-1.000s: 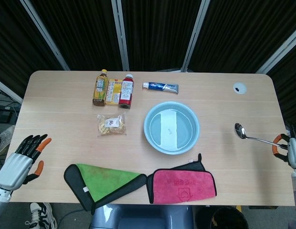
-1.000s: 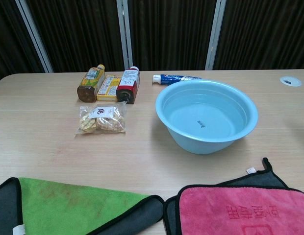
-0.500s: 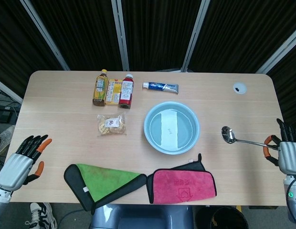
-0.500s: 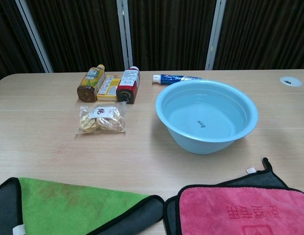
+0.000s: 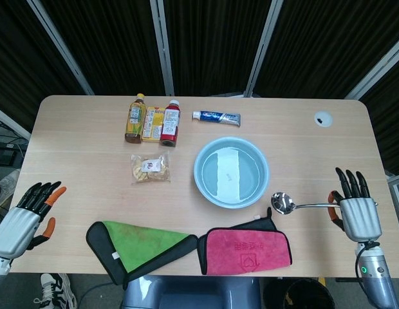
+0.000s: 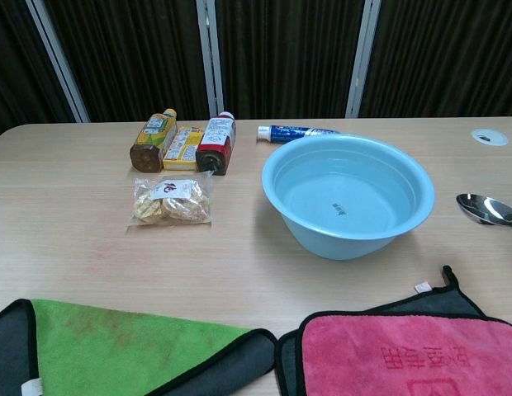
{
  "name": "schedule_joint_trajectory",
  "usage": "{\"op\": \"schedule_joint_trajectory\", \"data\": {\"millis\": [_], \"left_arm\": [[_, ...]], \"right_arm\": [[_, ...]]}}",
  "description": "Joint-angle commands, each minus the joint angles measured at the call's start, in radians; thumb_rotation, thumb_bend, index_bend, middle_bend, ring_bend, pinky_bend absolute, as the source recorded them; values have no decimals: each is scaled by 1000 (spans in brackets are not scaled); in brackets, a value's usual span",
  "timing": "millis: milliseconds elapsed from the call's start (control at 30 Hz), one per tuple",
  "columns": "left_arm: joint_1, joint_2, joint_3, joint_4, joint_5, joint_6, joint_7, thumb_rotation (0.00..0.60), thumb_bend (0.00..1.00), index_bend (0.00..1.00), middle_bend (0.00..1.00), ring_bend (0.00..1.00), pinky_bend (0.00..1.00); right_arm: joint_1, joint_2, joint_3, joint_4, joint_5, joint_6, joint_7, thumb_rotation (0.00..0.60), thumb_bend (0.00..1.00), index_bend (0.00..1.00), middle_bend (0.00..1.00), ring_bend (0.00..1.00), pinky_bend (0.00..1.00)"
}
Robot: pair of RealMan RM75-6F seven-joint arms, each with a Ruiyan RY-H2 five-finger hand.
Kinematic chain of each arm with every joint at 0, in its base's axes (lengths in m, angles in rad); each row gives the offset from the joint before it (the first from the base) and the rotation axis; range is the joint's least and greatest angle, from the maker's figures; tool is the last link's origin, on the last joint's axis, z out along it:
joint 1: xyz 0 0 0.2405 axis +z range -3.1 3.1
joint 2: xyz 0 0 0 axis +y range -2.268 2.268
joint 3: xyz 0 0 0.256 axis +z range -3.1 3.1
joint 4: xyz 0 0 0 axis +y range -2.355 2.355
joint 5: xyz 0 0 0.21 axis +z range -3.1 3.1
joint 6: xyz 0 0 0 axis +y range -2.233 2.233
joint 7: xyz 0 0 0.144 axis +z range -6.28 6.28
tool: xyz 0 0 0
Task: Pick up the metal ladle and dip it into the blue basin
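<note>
Since the earlier frames the metal ladle (image 5: 296, 205) has travelled from the far right of the bench (image 5: 83, 129) toward the blue basin (image 5: 231, 172); its bowl, once well apart from the basin, now hangs just beside the basin's near right rim. The right robot hand (image 5: 357, 214) holds the tip of the long handle, its other fingers extended upward, so the handle runs roughly level and the bowl leads toward the basin. In the chest view the ladle bowl (image 6: 487, 209) shows at about rim height to the right of the basin (image 6: 347, 196), probably carried clear of the rim so it can pass over and descend into the water. The left robot hand (image 5: 24, 217) rests far to the left of the basin at the bench edge, fingers apart and holding nothing, apparently kept out of the way.
</note>
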Motion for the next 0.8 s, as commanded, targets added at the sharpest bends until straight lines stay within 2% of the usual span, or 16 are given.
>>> {"op": "schedule_joint_trajectory", "data": {"millis": [33,500,800], "left_arm": [[5,4,0,3,2,10,-9,600,653,0,0,0,0],[9,6,2,6,10,18,-14,600,653,0,0,0,0],[6,4,-2,8,-2,6,-11,600,653,0,0,0,0]], "right_arm": [[17,-4,9,-44,-8,2,-62,600,422,626,32,0,24],[66,25,42,-200,2,-35,-186,600,418,626,32,0,27],[128,-15,63,-213,26,-103,-282,600,418,626,32,0,28]]}}
